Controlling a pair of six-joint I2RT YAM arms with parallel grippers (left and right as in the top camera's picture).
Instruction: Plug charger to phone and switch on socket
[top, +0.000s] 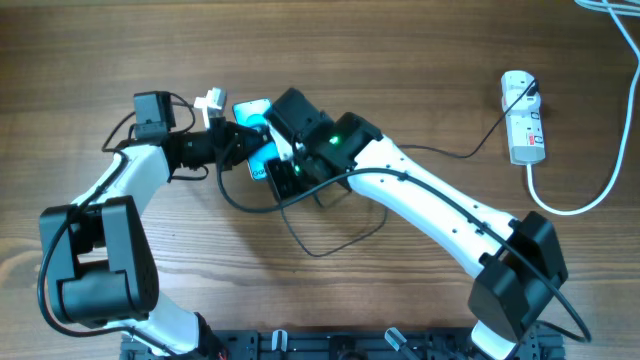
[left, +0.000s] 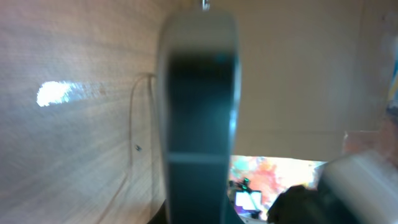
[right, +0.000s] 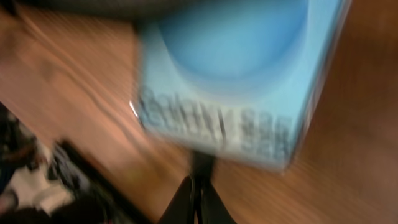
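Left of centre above the brown wooden table (top: 400, 50), the small rectangular phone (top: 251, 109) with its bright cyan screen and white frame is held up between the two arms, largely covered by them from overhead. The left gripper (top: 232, 141) reaches in from the left and meets the phone's left side, most likely to hold it steady when the plug is pushed. It must be clamped on the phone to keep it up, though its wrist view is a blur around one dark upright shape. The right gripper (top: 282, 177) comes in from the near right. Its wrist view shows its fingers (right: 181, 208) drawn close together on the small dark connector of the long thin black charger (right: 200, 165) cable, aiming it at the phone's bottom edge, just below the (badly smeared) "Galaxy" lettering. The connector tip is at that edge, but the blur hides whether it has entered the port. Slack cable loops on the near side of the arms and runs right toward the small elongated white plastic socket (top: 525, 120) at the far right. The socket is well apart from both grippers, with a black plug (top: 531, 93) in it and a thick white cord (top: 590, 200) curling off beside it. I judge the plugging step to be in hand and the switch not yet pressed, a job for the nearer right arm.
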